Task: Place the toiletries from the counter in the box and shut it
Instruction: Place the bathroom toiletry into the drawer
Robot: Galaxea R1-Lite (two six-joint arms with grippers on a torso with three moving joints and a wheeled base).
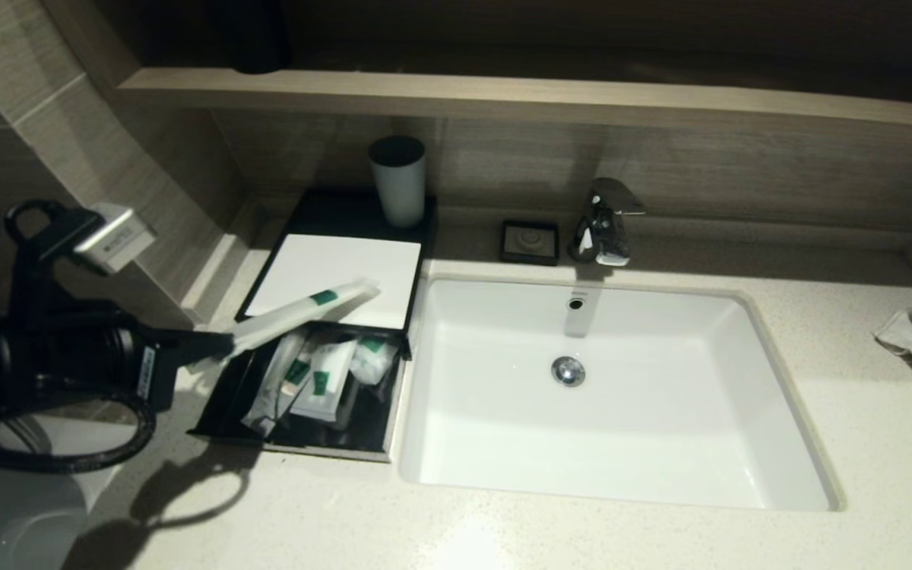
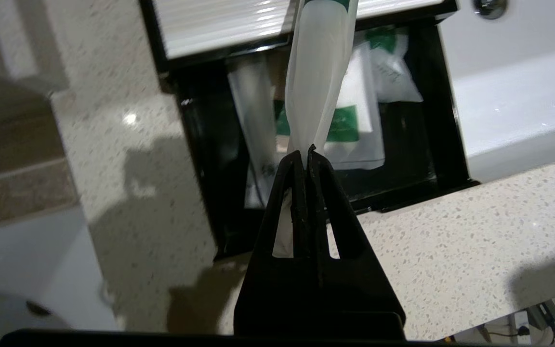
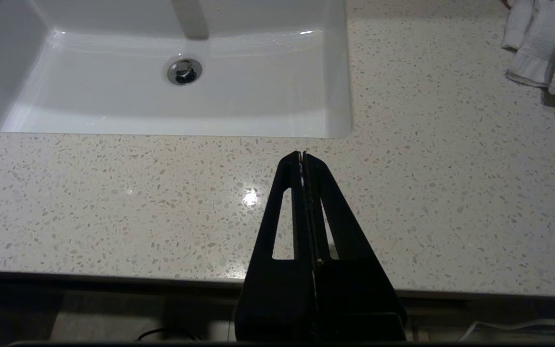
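Long slim packet pinched at its near end in the left gripper, jaws closed tight on it. Its long axis runs away from the jaws, up and across the box's white top panel, far end over the panel, not yet over the open drawer. Translucent white, green band. Other packets already lie in the drawer. Right gripper parked above the tabletop, jaws closed, empty.
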